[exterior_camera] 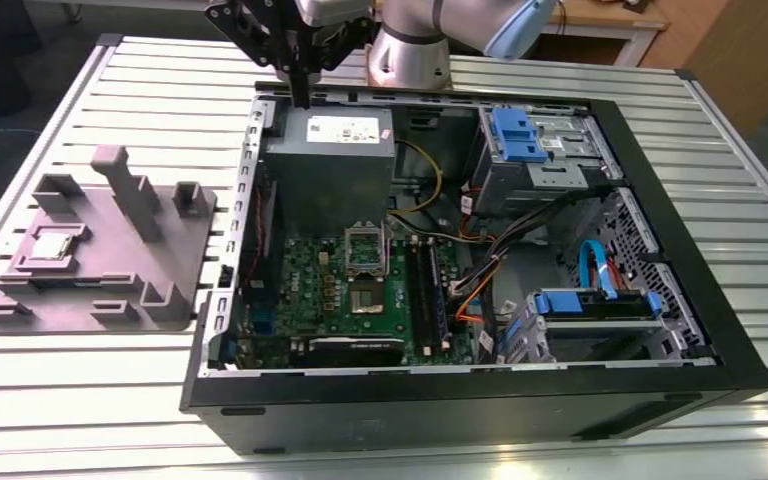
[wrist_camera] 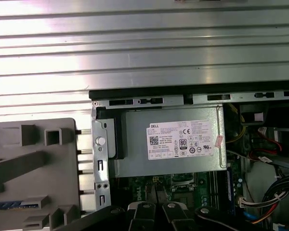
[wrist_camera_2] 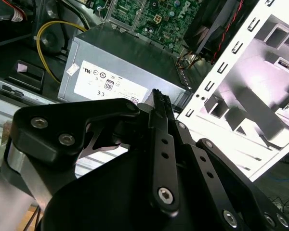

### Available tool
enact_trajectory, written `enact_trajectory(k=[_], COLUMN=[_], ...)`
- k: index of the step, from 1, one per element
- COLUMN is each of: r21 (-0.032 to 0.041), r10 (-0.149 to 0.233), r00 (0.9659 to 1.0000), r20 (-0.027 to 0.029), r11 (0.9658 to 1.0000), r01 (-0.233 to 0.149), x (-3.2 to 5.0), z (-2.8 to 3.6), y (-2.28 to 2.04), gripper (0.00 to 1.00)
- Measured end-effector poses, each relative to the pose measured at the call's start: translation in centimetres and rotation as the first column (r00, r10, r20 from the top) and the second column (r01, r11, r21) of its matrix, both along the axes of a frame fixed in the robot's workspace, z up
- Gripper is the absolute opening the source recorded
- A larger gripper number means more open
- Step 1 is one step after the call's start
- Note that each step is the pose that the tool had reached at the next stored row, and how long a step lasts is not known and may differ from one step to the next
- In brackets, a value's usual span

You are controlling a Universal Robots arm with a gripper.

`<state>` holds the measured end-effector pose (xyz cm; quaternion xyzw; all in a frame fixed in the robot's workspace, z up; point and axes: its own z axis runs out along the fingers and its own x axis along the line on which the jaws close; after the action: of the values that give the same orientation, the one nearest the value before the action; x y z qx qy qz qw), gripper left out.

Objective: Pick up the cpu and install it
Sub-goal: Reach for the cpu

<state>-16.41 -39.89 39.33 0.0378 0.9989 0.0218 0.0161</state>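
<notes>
The cpu (exterior_camera: 52, 246), a small silvery square chip, lies in a recess of the grey fixture block (exterior_camera: 117, 290) on the exterior view's left, outside the computer case. My gripper (exterior_camera: 300, 98) hangs shut with nothing in it over the far edge of the case, above the grey power supply (exterior_camera: 328, 165), well away from the cpu. In the second wrist view the gripper (wrist_camera_2: 159, 97) shows its fingers (wrist_camera_2: 162, 144) pressed together above the power supply (wrist_camera_2: 120, 62). The green motherboard (exterior_camera: 357, 295) with its metal-framed socket (exterior_camera: 363, 250) lies lower in the case.
The open black case (exterior_camera: 678, 260) holds blue drive brackets (exterior_camera: 518, 135), cables and black memory sticks (exterior_camera: 424, 285). It stands on a slatted metal table (exterior_camera: 157, 90). The first wrist view shows the power supply (wrist_camera: 171, 142) and the fixture block (wrist_camera: 33, 163) beside the case wall.
</notes>
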Motion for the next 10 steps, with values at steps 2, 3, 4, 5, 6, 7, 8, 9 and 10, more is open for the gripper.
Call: enact_trajectory(k=[2,3,4,5,6,7,8,9,10], r21=[-0.0001,0.0000,-0.0001,0.0000,-0.0001,0.0000,0.0000,0.0000,-0.0001], r10=[0.000,0.000,0.000,0.000,0.000,0.000,0.000,0.000,0.000], r00=[1.0000,1.0000,1.0000,1.0000,1.0000,1.0000,1.0000,1.0000,1.0000], r20=[0.0000,0.0000,0.0000,0.0000,0.0000,0.0001,0.0001,0.0001,0.0000], r11=[1.0000,1.0000,1.0000,1.0000,1.0000,1.0000,1.0000,1.0000,1.0000], r01=[0.000,0.000,0.000,0.000,0.000,0.000,0.000,0.000,0.000], x=[-0.01,-0.03,-0.08,-0.14,-0.23,-0.30,-0.35,-0.38,-0.41], z=[0.00,0.00,0.00,0.00,0.00,0.00,0.00,0.00,0.00], y=[0.00,0.00,0.00,0.00,0.00,0.00,0.00,0.00,0.00], gripper=[0.14,0.14,0.14,0.14,0.14,0.14,0.14,0.14,0.14])
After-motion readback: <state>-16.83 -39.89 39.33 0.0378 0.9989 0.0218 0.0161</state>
